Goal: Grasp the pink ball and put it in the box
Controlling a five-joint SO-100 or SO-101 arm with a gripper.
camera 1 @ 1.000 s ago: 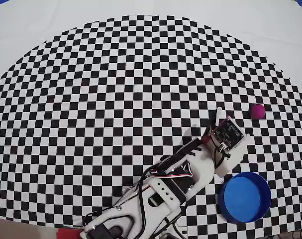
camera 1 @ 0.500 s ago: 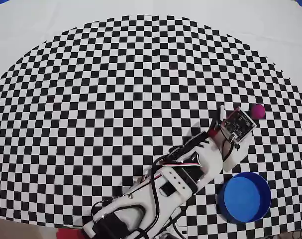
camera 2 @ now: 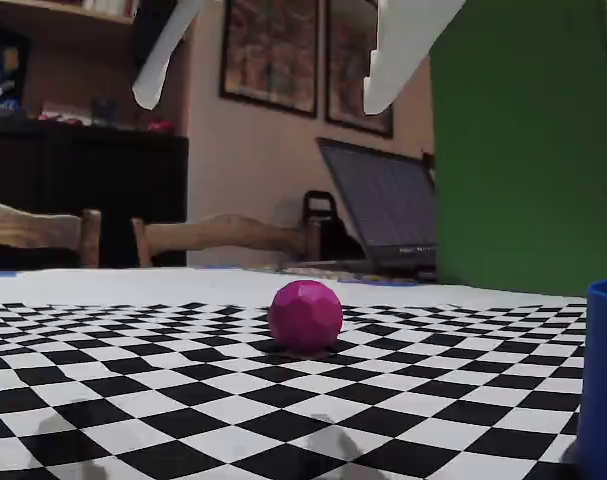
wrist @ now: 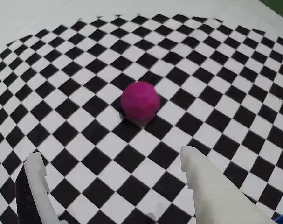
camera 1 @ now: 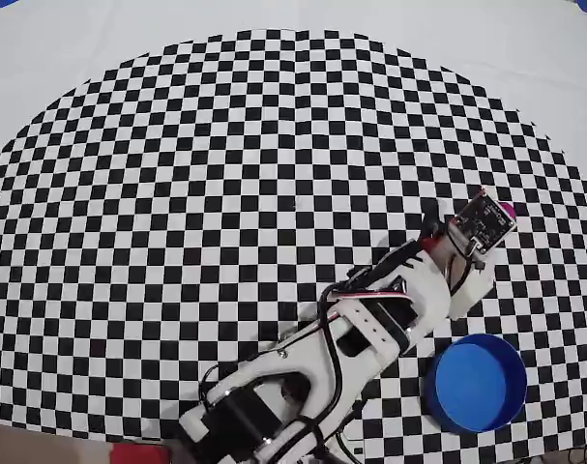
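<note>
In the wrist view, nearest the camera, the end effector (wrist: 118, 186) is hanging with its two white fingers spread wide and nothing between them. The fixed view is showing the same thing from bench level: both fingertips (camera 2: 148, 95) are sitting high above the checkered bench (camera 2: 133, 400), well clear of it.

Just beyond the fingers, the pink ball (wrist: 140, 101) is resting on the checkered surface, roughly centred ahead of the gap and untouched. In the overhead view only a sliver of the pink ball (camera 1: 507, 208) is showing past the wrist camera board, toward the right edge of the pattern.

The box (camera 1: 477, 381) is standing nearer the arm's base in the overhead view, well apart from the ball and looking empty; its blue wall is just entering the fixed view's right edge.

Judging by this, the reach is looking about finished, while the descent, grasp, carry and release are all remaining to be done.

Farther back, a laptop (camera 2: 383, 215), chairs and framed pictures are visible; no brand or writing is legible anywhere.
</note>
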